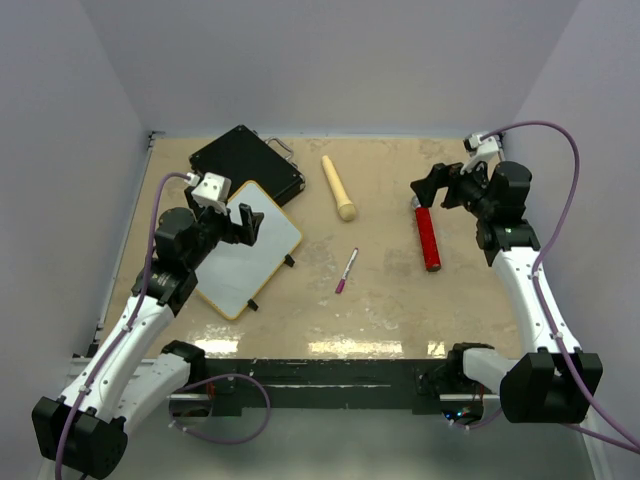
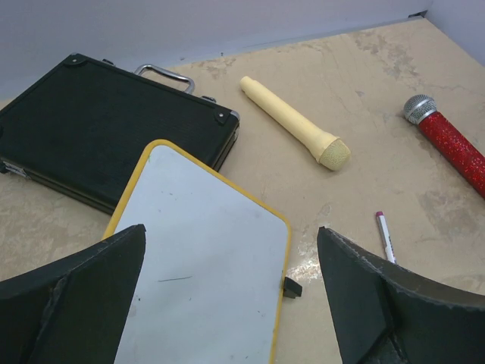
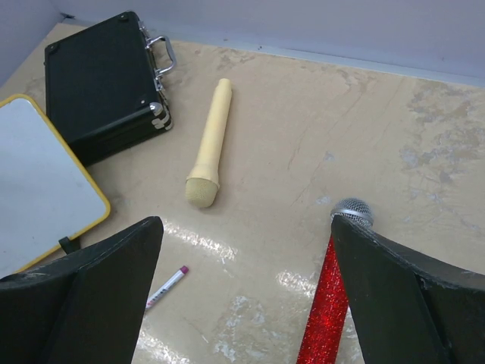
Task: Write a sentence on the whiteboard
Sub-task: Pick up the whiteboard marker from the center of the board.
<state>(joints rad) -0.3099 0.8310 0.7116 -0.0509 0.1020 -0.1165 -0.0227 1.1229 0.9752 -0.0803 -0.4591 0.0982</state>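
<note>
Left gripper (image 1: 243,222) jaws wide apart, nothing held, hovering over the far end of the whiteboard (image 1: 250,265), which lies flat just beside the black case (image 1: 240,160). Right gripper (image 1: 432,186) also spread and empty, above the head of the red microphone (image 1: 429,238); pen (image 1: 346,270) lies between whiteboard and microphone

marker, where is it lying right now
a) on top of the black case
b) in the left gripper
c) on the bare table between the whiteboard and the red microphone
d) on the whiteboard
c: the marker lies flat on the bare table, apart from the whiteboard on its left and the red microphone on its right.
</note>
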